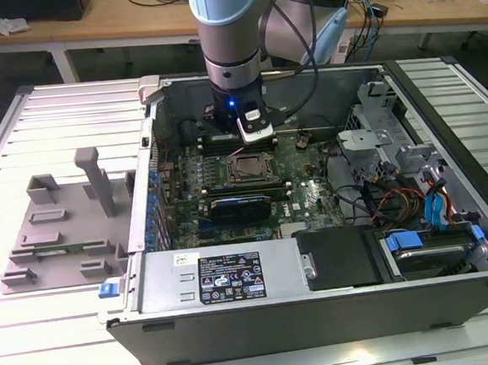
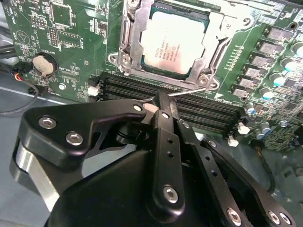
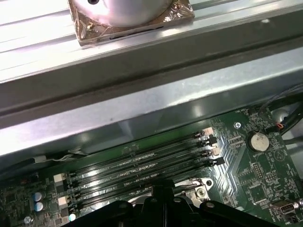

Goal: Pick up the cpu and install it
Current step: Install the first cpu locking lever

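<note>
Exterior view: grey-and-blue robot arm (image 1: 228, 31) reaches down into the open dark-grey metal computer case (image 1: 322, 312) on a slatted metal worktop (image 1: 44, 114). The hand (image 1: 252, 129) is mid-frame, just above centre, over the green motherboard (image 1: 313, 198). A grey plastic tray (image 1: 54, 235) sits at the exterior view's left, well apart from the hand.

Second wrist view gives the detail. The small square silvery-topped cpu (image 2: 174, 41) lies flat in the steel socket frame (image 2: 130, 42). The hand is near the cpu without touching it, over the black memory slots (image 2: 208, 113) beside the socket. A thin metal lever rod (image 2: 189, 91) ends just beside the hand's tip.

First wrist view adds the round coin battery (image 3: 258, 141) and the grey case wall (image 3: 142, 99).

The hand is seen side-on, and its fingers are together.
</note>
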Motion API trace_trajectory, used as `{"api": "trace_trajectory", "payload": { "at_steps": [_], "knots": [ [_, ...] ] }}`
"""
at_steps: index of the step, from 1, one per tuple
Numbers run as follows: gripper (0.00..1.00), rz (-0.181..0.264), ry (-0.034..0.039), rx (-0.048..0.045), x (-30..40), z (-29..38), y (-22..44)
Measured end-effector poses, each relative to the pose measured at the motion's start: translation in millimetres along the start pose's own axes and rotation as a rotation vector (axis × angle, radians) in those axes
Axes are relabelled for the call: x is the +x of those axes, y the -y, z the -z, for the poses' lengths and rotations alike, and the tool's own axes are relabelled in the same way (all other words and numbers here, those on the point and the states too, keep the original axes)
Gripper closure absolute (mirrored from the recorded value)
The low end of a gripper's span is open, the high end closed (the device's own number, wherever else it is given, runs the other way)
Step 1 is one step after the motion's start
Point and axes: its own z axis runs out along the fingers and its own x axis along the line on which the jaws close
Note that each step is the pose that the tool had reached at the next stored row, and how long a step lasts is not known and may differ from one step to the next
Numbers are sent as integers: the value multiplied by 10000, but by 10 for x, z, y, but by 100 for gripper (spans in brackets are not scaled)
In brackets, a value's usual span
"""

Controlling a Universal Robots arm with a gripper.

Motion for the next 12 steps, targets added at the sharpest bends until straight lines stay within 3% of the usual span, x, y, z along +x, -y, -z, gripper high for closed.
{"api": "trace_trajectory", "payload": {
  "at_steps": [4, 8, 12],
  "knots": [
    [89, -15, 4, 0, -6, -6, -1],
    [89, -26, 30, -7, -3, -67, 13],
    [89, -420, 144, 72, -20, -83, 4]
  ]
}}
